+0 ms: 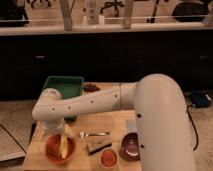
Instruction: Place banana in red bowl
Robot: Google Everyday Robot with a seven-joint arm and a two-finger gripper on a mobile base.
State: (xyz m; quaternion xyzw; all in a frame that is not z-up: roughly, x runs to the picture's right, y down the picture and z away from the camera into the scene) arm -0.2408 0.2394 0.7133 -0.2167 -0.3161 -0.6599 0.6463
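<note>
The pale yellow banana [64, 145] lies inside the round orange-red bowl [54, 153] at the front left of the wooden table. My gripper [63, 131] hangs from the white arm directly above the bowl, just over the upper end of the banana. The arm's wrist hides the far rim of the bowl.
A green tray [62, 85] stands at the back left. A silver fork [93, 134] lies mid-table, a brown sponge-like block [99, 145] in front of it. A small white-rimmed bowl [108, 158] and a dark maroon bowl [130, 147] sit at the front right. A dark snack [91, 88] lies at the back.
</note>
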